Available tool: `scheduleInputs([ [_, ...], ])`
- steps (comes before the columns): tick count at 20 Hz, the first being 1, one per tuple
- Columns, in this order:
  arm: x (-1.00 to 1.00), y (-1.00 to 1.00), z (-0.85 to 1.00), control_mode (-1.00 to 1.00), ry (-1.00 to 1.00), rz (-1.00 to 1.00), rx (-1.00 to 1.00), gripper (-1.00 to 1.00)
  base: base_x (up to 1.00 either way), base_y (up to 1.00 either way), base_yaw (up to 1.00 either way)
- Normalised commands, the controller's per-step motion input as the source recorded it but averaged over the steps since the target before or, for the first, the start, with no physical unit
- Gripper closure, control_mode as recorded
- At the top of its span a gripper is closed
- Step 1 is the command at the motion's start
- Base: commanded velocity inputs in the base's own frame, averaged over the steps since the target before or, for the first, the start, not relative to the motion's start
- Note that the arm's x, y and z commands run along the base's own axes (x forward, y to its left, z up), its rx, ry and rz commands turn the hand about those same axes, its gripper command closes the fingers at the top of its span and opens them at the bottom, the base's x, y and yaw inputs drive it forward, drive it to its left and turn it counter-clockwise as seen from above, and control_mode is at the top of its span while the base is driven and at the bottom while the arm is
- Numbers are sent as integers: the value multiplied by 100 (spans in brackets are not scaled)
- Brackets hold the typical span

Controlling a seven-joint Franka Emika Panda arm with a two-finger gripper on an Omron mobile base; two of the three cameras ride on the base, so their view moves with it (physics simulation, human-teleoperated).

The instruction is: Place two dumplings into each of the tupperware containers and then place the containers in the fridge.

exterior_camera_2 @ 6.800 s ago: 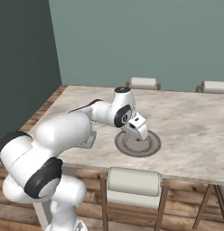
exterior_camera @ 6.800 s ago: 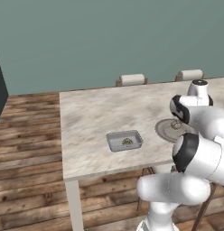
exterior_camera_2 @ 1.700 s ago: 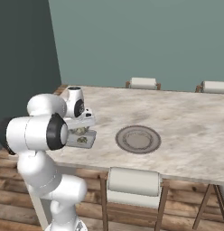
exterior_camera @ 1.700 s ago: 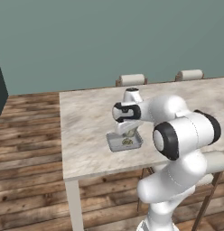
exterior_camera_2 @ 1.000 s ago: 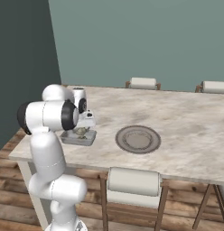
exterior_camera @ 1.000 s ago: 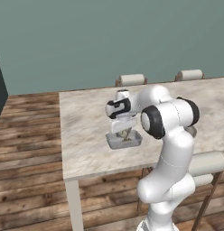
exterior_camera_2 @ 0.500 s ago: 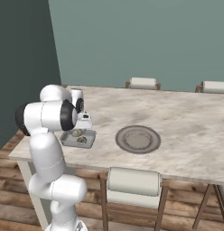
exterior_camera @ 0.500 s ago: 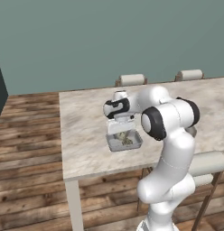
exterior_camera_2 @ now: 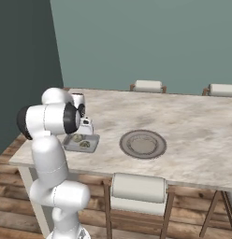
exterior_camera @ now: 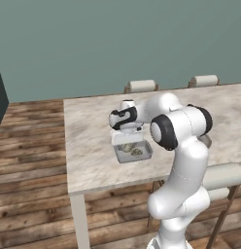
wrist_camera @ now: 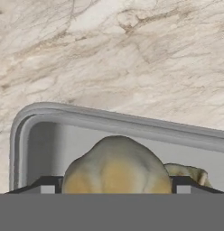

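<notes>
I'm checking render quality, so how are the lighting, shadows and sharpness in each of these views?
Left base view: flat, even light, no glare, faint shadow beside the tupperware container. Right base view: soft and slightly blurry, the plate pattern smeared. Hand view: sharp marble veins, the dumpling shaded darker at its base, cropped by the frame bottom.

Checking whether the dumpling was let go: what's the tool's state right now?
Tool: closed, fingertips either side of a dumpling in the tupperware container; still gripping it, as far as the frames show.

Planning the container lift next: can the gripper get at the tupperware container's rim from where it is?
Not yet: the gripper is still closed on one dumpling in the container, beside the other inside.
</notes>
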Motion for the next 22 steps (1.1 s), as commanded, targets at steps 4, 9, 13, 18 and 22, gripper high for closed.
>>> scheduleInputs([
  [4,-9,-21,1,-100,-3,-7,4,-100,0,0,0],
  [9,-36,-3,8,-100,-8,-1,1,-100,0,0,0],
  [13,-59,-17,51,-100,-10,-1,0,-100,0,0,0],
  [18,-61,-68,54,-100,-6,-6,4,-100,0,0,0],
  [22,-11,-77,4,-100,0,-13,9,-100,0,0,0],
])
